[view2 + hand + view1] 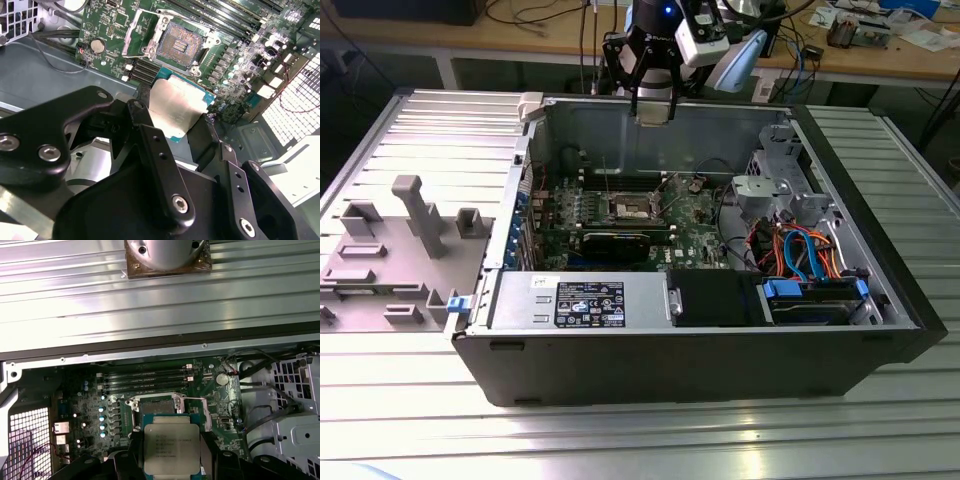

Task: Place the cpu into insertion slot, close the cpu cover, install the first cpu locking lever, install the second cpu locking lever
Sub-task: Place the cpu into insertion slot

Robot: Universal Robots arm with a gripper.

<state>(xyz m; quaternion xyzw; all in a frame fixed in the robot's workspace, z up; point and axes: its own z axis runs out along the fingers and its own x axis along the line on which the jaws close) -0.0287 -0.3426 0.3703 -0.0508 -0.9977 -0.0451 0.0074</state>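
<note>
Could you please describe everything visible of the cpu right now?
The cpu is a small flat square chip with a dull silver-grey metal top bearing print and a greenish rim. The end effector clamps it on two opposite edges, holding it in the air above the green motherboard, metal top facing away from the board. It hangs near the open insertion slot, not yet in it.

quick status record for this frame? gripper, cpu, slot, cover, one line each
gripper: shut on the cpu, hanging above the open computer case
cpu: held by its edges between the fingers, metal top in sight, above the motherboard, not yet seated
insertion slot: empty, contact field exposed
cpu cover: swung up and open beside the slot
task state: placing step under way; cover not closed
</note>
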